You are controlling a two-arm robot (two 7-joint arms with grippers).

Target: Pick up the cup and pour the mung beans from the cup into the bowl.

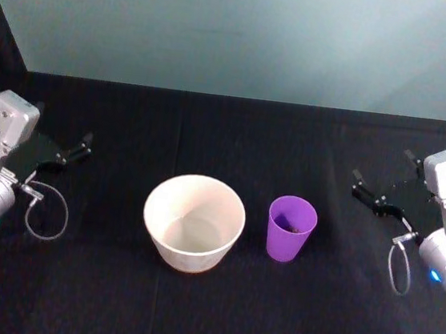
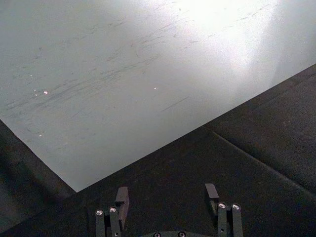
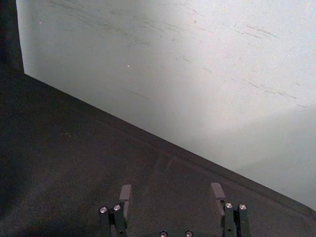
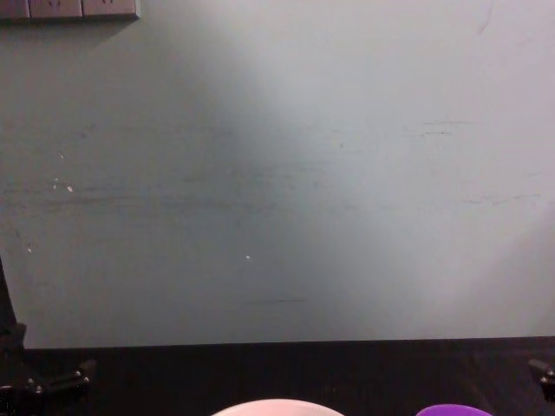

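Shows the cup (image 1: 291, 227) upright on the black worktop (image 1: 190, 316), just beside the bowl (image 1: 193, 222) at its 3 o'clock, with a narrow gap of cloth between them. Finds something dark low inside the cup, too dim to name. Places the left pincer (image 2: 168, 195) well out at the bowl's 9 o'clock, fingers spread wide with nothing between them, black cloth beyond; hard to judge its height over the worktop. Places the right pincer (image 3: 171, 190) well out at the cup's 3 o'clock, likewise spread and gripping nothing. Catches a loop of grey cable (image 1: 47, 213) hanging below the left wrist, and another below the right. From the chest, cuts both vessels down to slivers at 6 o'clock: a pale arc of the bowl's rim, a purple arc of the cup's rim at 5 o'clock, a dark fingertip low at each side. Clips a row of sockets (image 4: 69, 9) at 11 o'clock on the grey-green wall (image 4: 286, 191).
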